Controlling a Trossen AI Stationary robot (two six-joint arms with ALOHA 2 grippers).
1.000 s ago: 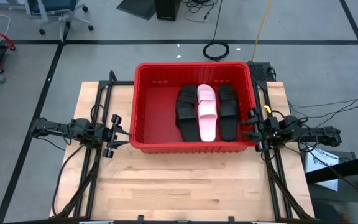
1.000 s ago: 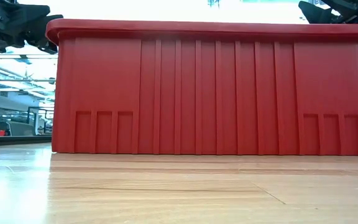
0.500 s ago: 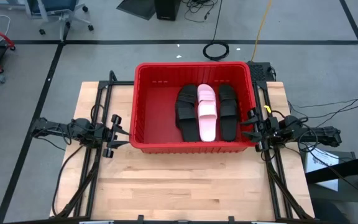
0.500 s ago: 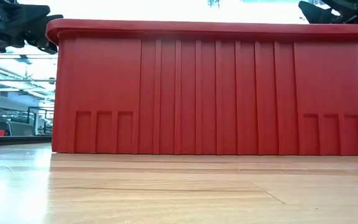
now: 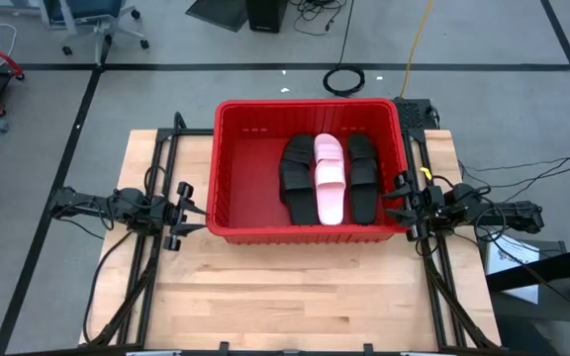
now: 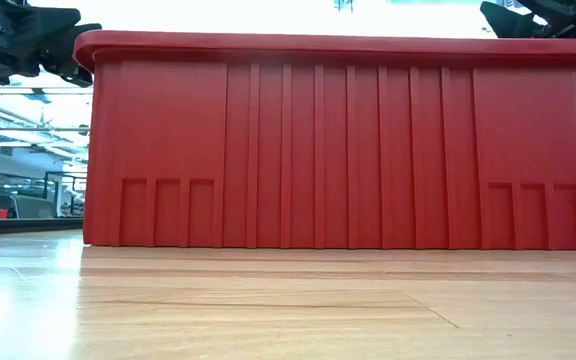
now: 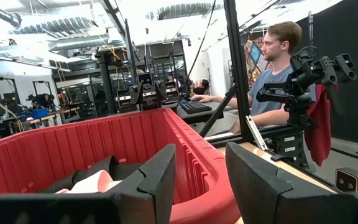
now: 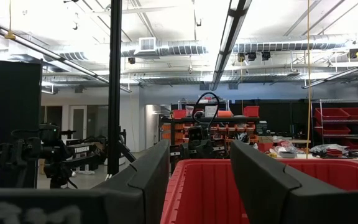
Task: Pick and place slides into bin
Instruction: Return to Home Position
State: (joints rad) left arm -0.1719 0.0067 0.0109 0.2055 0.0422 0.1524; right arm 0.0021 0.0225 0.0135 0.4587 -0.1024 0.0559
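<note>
No difference was found against the pictures taken one second and half a second before: the bin, the slides and both arms were seen in the same places.

The slides were laid inside the bin, toward its right side. They were packed side by side, with the pink ones in the middle and black ones on both sides. They were overlapped, so their exact number could not be counted. In the low view they were hidden completely behind the near wall of the bin, which filled most of that picture. Only dark parts of the arms were shown there, at the two upper corners, cut off by the edge. In the left wrist view just a pale edge and a dark strap of the slides were seen inside the rim. A person was seated at a keyboard in the room beyond the bin.

The left gripper was held outside the left wall of the bin, level and pointed at it. It was near the rim, and contact could not be judged. The right gripper was held level too, with its fingers reaching over the right rim. Each arm was folded low over its own side of the table. The fingers of the left gripper were spread apart with nothing between them. The fingers of the right gripper were parted and empty too.
</note>
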